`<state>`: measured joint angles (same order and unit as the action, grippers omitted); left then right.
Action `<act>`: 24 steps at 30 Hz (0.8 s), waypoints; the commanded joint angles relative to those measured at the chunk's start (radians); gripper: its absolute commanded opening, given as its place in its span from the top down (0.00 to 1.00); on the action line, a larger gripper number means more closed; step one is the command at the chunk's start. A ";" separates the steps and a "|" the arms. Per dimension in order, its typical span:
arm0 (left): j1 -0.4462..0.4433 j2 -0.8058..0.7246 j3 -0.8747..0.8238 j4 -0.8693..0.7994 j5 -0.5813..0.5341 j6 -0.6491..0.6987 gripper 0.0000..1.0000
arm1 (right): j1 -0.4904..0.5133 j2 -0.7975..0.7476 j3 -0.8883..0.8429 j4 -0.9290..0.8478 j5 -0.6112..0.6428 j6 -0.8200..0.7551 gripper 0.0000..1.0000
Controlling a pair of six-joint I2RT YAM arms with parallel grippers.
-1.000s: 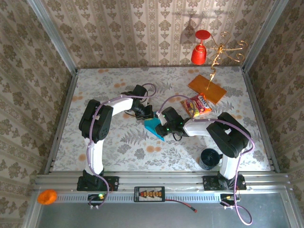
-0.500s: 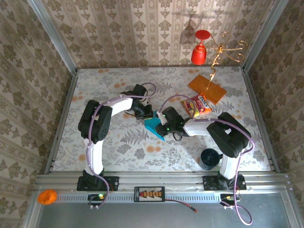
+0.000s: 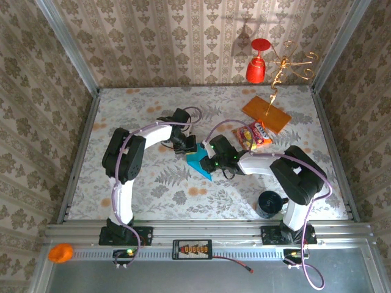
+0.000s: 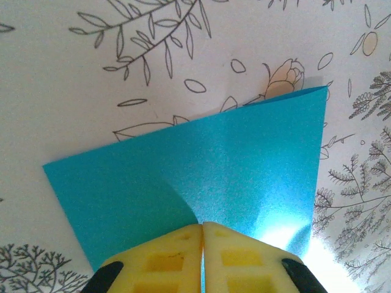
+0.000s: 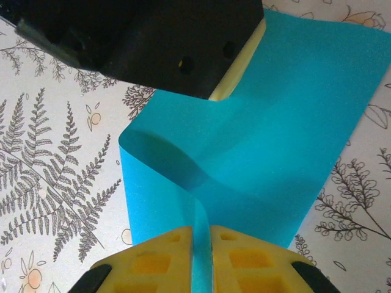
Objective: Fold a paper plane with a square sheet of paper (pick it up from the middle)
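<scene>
Teal paper point(image 5: 275, 122) edge vanishes between yellow fingers point(image 5: 153, 262).

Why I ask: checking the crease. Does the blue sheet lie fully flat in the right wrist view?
No, the square sheet of paper bows up in a wave where the right hand pinches its edge.

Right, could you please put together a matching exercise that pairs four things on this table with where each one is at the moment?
Things:
1. square sheet of paper
2. orange card
3. snack packet
4. dark cup

Places:
A. close to the foot of the right arm
B. far right of the table, near the back wall
C. pinched by the left gripper and the right gripper
D. just on the near side of the card

Pairs: 1-C, 2-B, 3-D, 4-A
</scene>
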<state>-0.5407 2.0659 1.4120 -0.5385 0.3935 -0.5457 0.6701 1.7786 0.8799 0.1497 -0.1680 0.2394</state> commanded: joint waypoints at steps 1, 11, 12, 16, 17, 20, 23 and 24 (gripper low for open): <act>-0.008 0.039 0.013 -0.063 -0.034 0.024 0.91 | -0.007 -0.014 -0.009 -0.009 0.018 0.009 0.85; -0.010 0.041 0.014 -0.060 -0.021 0.029 0.92 | -0.007 0.020 0.002 -0.013 0.012 0.005 0.85; -0.010 0.040 0.015 -0.060 -0.019 0.030 0.91 | -0.007 0.023 0.002 -0.013 0.012 0.005 0.85; -0.010 0.040 0.016 -0.058 -0.011 0.032 0.92 | -0.007 0.032 0.007 -0.015 0.012 0.004 0.85; -0.010 0.039 0.016 -0.058 -0.011 0.032 0.92 | -0.008 0.033 0.008 -0.015 0.012 0.005 0.85; -0.010 0.037 0.013 -0.056 -0.008 0.033 0.92 | -0.007 0.037 0.009 -0.016 0.012 0.003 0.85; -0.010 0.039 0.013 -0.054 -0.004 0.033 0.92 | -0.008 0.040 0.012 -0.018 0.013 0.004 0.85; -0.010 0.038 0.013 -0.052 -0.003 0.033 0.92 | -0.007 0.041 0.013 -0.018 0.013 0.003 0.85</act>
<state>-0.5426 2.0674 1.4170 -0.5446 0.3920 -0.5419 0.6662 1.8019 0.8799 0.1486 -0.1650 0.2394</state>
